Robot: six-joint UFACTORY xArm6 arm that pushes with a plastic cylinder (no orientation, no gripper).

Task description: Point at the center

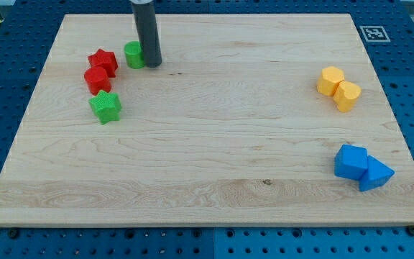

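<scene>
Looking at the top edge, the rod is cut off there, so only its lower stretch is seen, standing upright. No hand is fitted, so nothing is grasped. My tip [152,64] is planted near the board's [214,194] top left, touching the green round block [134,55], which is partly hidden behind it. Red star [103,60], red block [97,78] and green star [106,106] are clustered just below-left. Yellow pair [338,88] and blue pair [361,168] are parked far right. The board's middle is well apart from my tip.
</scene>
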